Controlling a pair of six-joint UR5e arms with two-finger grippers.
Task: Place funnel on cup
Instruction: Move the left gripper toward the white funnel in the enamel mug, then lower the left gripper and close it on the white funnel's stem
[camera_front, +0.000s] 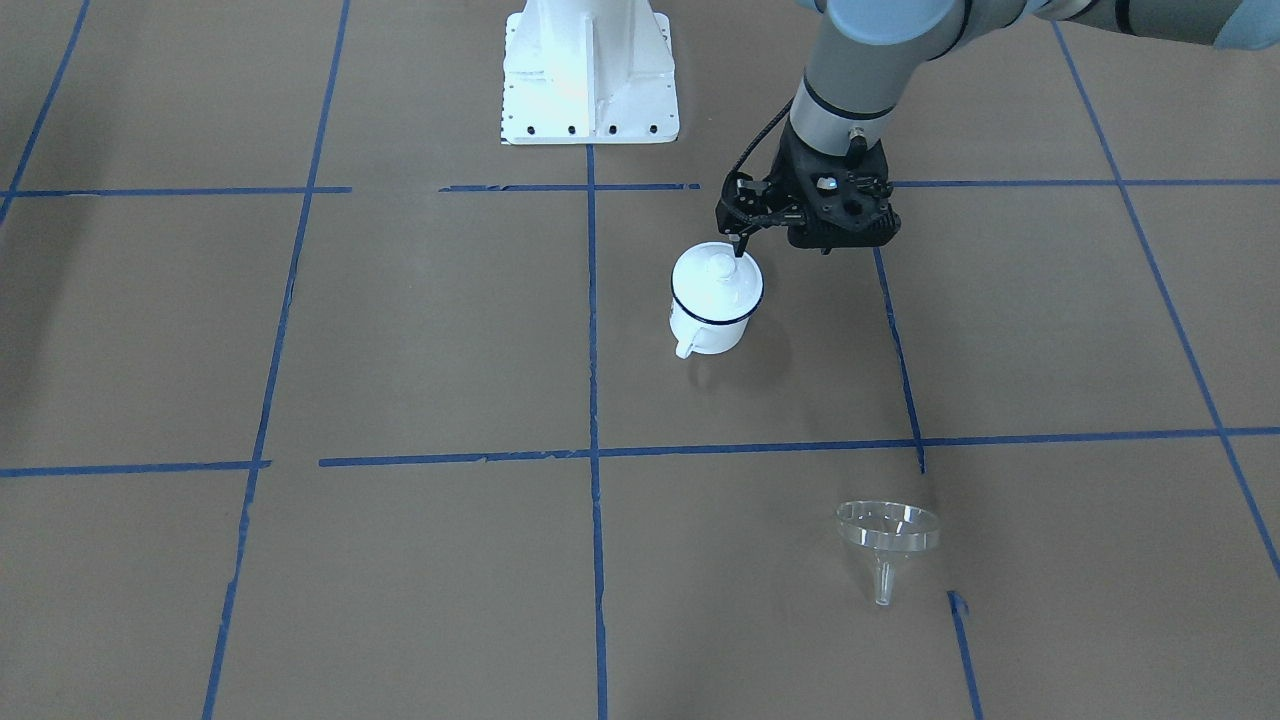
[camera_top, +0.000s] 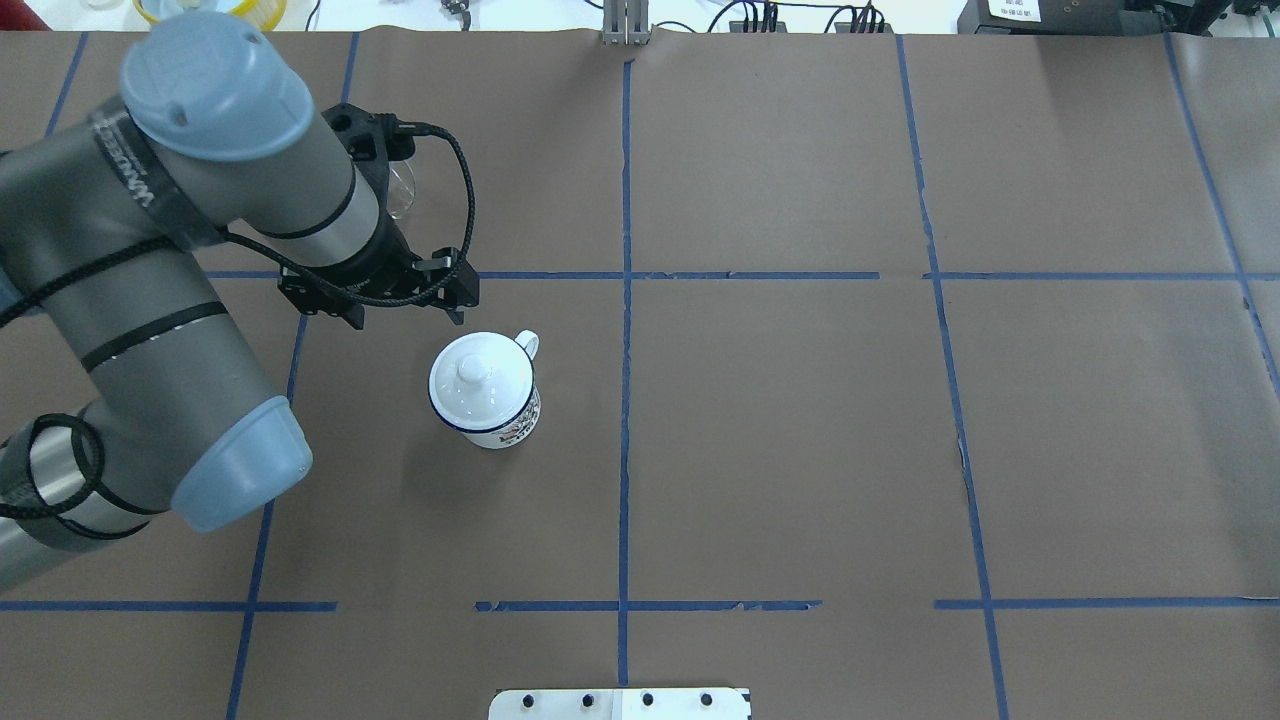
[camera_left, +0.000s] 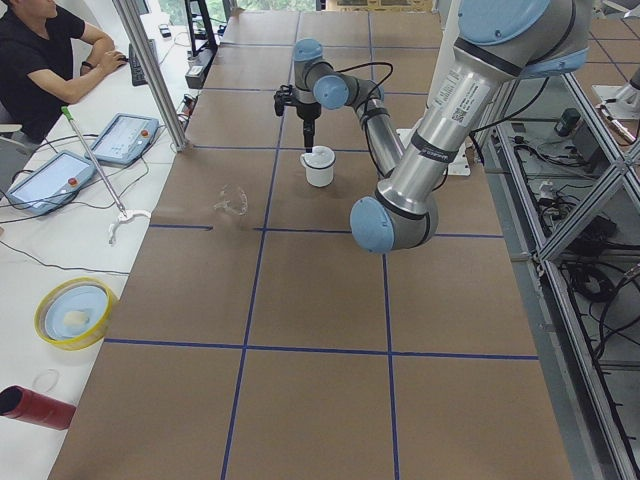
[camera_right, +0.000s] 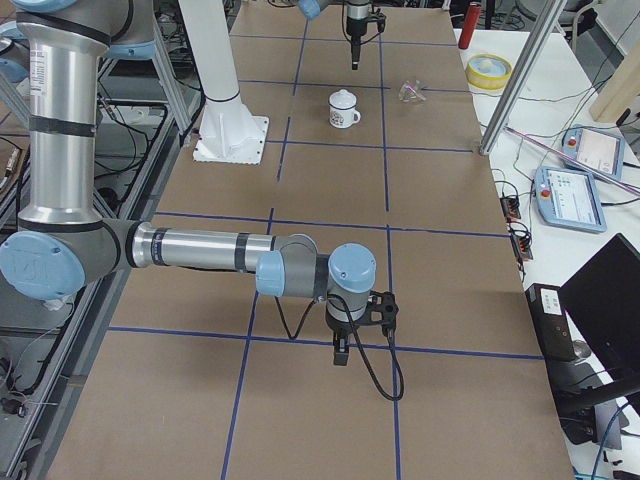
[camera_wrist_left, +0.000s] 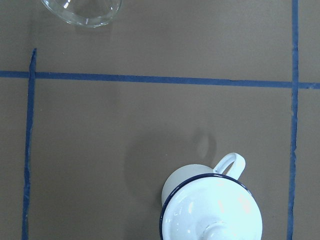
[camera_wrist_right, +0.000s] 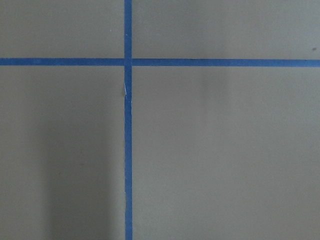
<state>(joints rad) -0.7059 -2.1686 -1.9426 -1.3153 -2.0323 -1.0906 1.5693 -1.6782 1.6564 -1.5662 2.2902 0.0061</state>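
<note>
The cup (camera_front: 712, 305) is a white enamel mug with a dark blue rim, standing upright with its handle toward the operators' side. A round white lid with a knob (camera_front: 718, 268) sits on it. It also shows in the overhead view (camera_top: 487, 392) and in the left wrist view (camera_wrist_left: 212, 212). The clear funnel (camera_front: 887, 533) lies on the paper well away from the cup, its spout pointing toward the operators' side; its rim shows at the top of the left wrist view (camera_wrist_left: 85, 10). My left gripper (camera_front: 738, 248) hangs just over the lid's robot-side edge, fingers apart and empty. My right gripper (camera_right: 340, 357) points down at bare table, far from both; it is open.
The white robot base (camera_front: 590, 75) stands behind the cup. Blue tape lines grid the brown paper. An operator (camera_left: 40, 60) sits at a side bench with tablets (camera_left: 125, 135). A yellow tape roll (camera_left: 75, 312) and a red can (camera_left: 35, 408) lie off the table's edge.
</note>
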